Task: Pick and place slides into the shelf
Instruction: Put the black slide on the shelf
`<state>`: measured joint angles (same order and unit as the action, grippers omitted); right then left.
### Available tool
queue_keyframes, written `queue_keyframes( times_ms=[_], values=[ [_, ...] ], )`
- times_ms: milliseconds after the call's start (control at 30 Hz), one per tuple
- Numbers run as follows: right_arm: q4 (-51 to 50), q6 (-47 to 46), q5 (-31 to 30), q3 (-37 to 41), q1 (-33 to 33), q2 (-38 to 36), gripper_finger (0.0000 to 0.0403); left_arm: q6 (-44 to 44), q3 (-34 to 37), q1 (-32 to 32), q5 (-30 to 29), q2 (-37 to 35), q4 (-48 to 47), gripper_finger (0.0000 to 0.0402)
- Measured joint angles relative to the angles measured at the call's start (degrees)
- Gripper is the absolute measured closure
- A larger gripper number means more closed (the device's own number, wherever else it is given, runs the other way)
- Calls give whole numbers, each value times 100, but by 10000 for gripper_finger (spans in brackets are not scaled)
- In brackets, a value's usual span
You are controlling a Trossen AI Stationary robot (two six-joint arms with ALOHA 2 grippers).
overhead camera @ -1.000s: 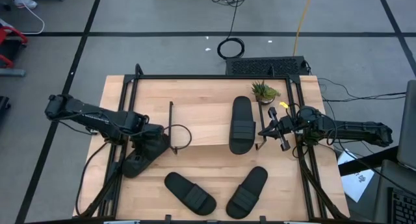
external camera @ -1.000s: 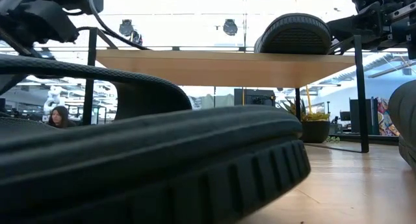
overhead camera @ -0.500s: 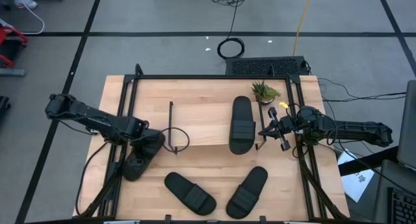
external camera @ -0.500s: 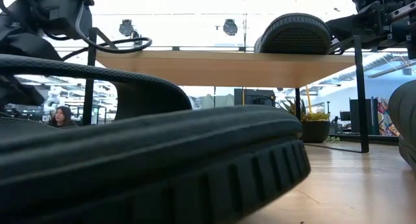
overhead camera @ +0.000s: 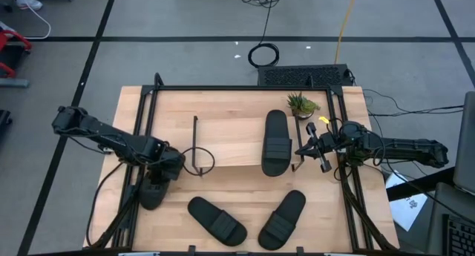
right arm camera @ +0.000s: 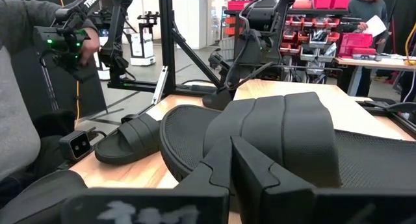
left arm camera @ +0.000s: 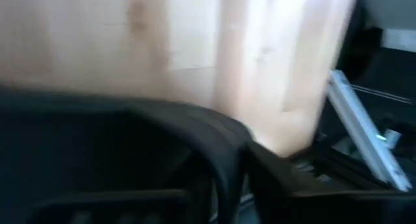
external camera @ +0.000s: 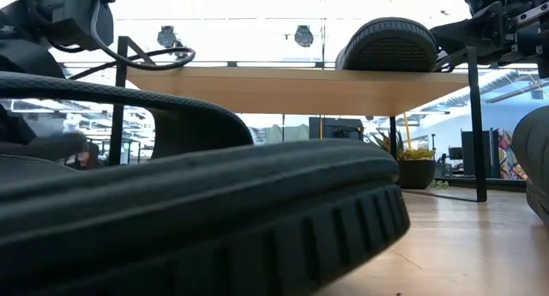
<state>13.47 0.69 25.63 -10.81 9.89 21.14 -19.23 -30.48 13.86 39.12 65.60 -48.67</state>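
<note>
One slide (overhead camera: 154, 183) is grasped by the left fingers (overhead camera: 165, 167) for lifting to the shelf (overhead camera: 230, 141), while the right fingers (overhead camera: 304, 150) are shut and empty.

Two dark arms reach inward — the left gripper (overhead camera: 158, 180) low near the table's left front, the right gripper (overhead camera: 310, 147) held at the right side, wrist level.

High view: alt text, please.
One slide lies on the shelf, the right end effector beside it. The left end effector is over a slide at the table's left; two more slides lie in front.
</note>
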Motion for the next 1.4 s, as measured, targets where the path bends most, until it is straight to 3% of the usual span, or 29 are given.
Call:
queue_keyframes(
  times_ms=[67, 333, 700, 833, 1133, 1300, 1400],
  values=[
    [0, -2, 0, 0, 0, 0, 403, -87, -4, 62, 144, -2, 92, 384],
    [0, -33, 2, 0, 0, 0, 403, -845, -319, 233, 297, -223, 232, 396],
    [2, -45, 13, 0, 0, -1, 403, -1567, -812, 231, -737, -1532, 279, 398],
    [2, -46, 13, 0, 0, -2, 403, -1561, -1052, 235, -928, -1658, 827, 398],
    [2, -26, 13, 0, 0, 0, 403, -601, -2323, 325, -1517, -1224, 455, 399],
    [3, 1, 13, 0, 0, 0, 403, -25, -3701, 138, -2122, -370, -904, 400],
    [9, 5, 11, 0, 0, -2, 403, 554, -4536, -104, -2127, 350, -1675, 400]
  ],
)
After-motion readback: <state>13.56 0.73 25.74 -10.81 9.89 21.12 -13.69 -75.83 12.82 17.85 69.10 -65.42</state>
